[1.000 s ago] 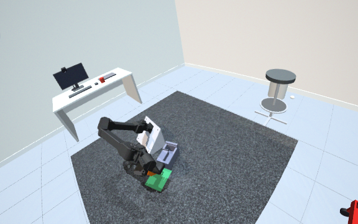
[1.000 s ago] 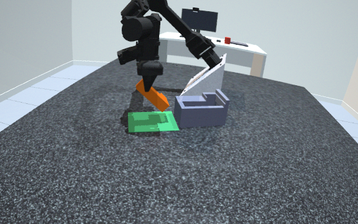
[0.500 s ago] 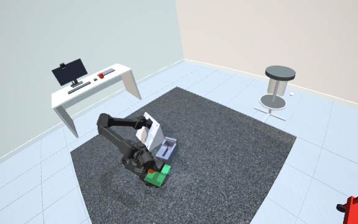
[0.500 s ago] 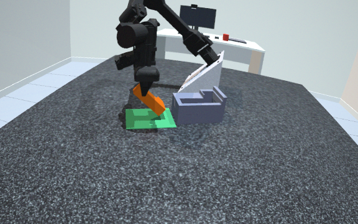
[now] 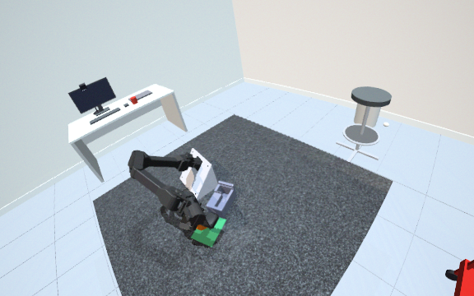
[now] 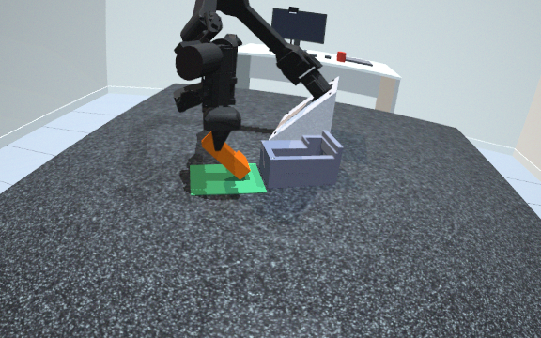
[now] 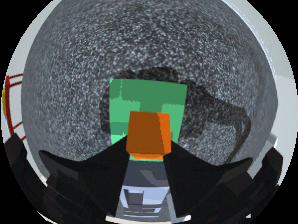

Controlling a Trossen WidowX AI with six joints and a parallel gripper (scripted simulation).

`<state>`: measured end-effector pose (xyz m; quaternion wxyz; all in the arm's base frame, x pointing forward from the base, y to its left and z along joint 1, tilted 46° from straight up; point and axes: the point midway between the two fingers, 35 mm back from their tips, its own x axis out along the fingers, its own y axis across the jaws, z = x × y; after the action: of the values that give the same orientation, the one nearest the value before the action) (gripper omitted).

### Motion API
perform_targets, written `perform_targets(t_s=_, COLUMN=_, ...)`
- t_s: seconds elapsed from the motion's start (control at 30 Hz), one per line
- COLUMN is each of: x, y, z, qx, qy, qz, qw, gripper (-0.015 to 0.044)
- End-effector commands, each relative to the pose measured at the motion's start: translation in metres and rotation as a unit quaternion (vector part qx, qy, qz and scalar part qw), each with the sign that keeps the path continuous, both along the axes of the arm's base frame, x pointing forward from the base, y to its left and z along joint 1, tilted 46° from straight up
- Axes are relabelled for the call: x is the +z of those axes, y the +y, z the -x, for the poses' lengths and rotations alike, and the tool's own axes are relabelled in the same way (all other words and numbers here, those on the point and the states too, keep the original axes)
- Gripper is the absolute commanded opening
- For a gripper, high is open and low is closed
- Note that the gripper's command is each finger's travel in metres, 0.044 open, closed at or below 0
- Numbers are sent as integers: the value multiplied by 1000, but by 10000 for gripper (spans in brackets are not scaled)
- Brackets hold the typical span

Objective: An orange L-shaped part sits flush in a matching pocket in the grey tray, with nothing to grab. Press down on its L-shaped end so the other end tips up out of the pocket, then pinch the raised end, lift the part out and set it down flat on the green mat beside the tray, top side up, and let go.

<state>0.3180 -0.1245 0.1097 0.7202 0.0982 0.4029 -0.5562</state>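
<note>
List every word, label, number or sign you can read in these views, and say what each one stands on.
None can be read.
The monitor screen is dark and blank.
The keyboard keys are too small to read.
The orange part, green mat and grey tray carry no markings.
</note>
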Motion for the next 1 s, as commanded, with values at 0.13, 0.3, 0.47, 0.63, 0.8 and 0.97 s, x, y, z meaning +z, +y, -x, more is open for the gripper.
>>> perform_targets(t_s=0.13, x=-1, y=0, z=0, qx=1, qy=1, qz=-1, qw=1000, gripper=0)
perform_targets(t_s=0.3, x=0, y=0, z=0, qx=0, qy=0, qz=0, qw=1000, gripper=0)
perform_targets(t_s=0.47, x=0, y=0, z=0, qx=0, qy=0, qz=0, qw=1000, gripper=131)
perform_targets(t_s=0.63, x=2, y=2, z=0, qx=0, qy=0, qz=0, qw=1000, gripper=262)
perform_targets(t_s=0.8, x=31, y=35, z=-1, qx=0, qy=1, qz=-4, qw=1000, gripper=394)
perform_targets(t_s=0.97, x=60, y=64, z=5, qx=1, qy=2, qz=-3, qw=1000, gripper=400)
